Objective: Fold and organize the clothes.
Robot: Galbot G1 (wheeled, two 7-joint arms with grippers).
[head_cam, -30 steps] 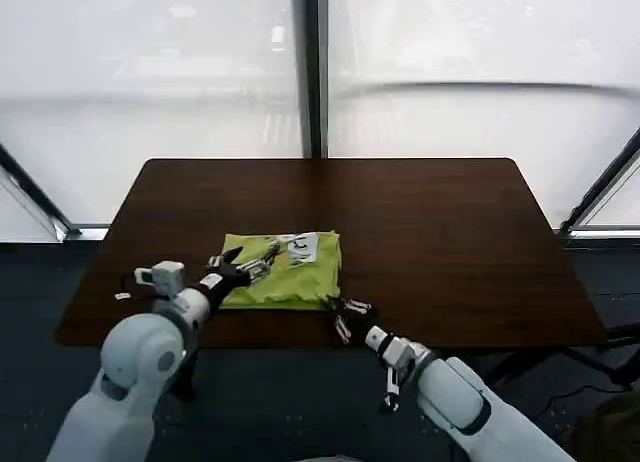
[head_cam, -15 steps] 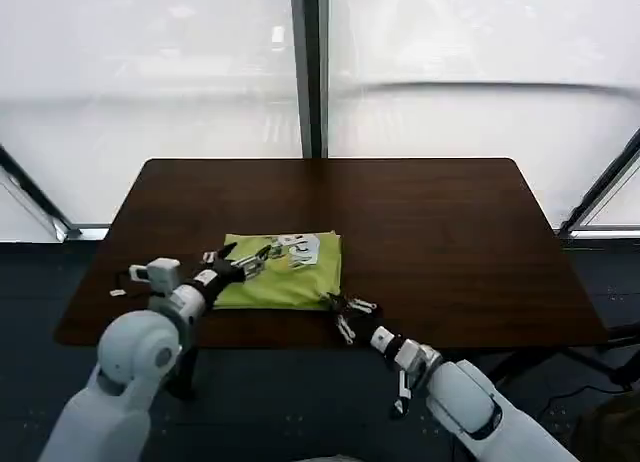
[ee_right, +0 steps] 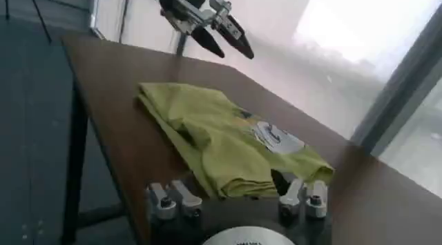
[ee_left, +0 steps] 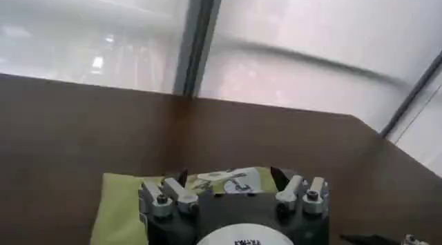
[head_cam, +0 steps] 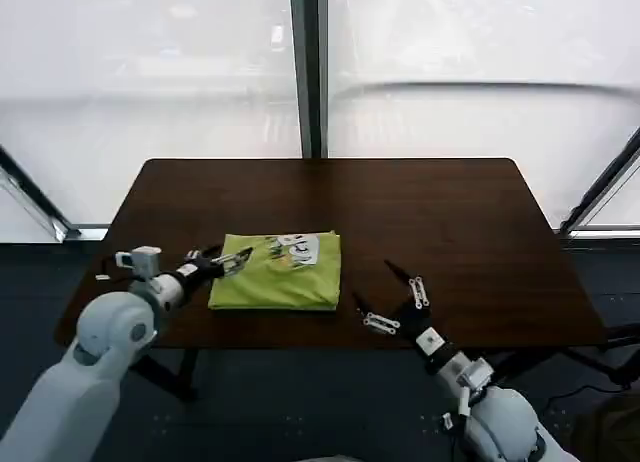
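Lime-green cotton, the T-shirt (head_cam: pixel 277 275) lay folded into a compact, roughly square packet on the dark wooden table (head_cam: pixel 470 232), left of the table's centre and toward the near edge, its small white print (head_cam: pixel 300 248) facing up at the packet's one o'clock corner. Judged from that shape, the folding itself looked essentially finished: no sleeve or hem trailed loose, though the right wrist view showed the near edge (ee_right: pixel 207 139) a little rumpled and thick.

The left gripper (head_cam: pixel 232 263) hovered at the packet's nine o'clock edge, fingers spread and holding nothing; whether its tips brushed the cloth could not be told. The right gripper (head_cam: pixel 398 300) sat clear of the shirt at about its four o'clock, above the table's near edge, fingers also splayed wide and empty.

With both grippers free of the fabric, what seemed left was minor: perhaps smoothing the bunched near edge or nudging the packet to a tidier spot. Otherwise the job appeared close to complete.
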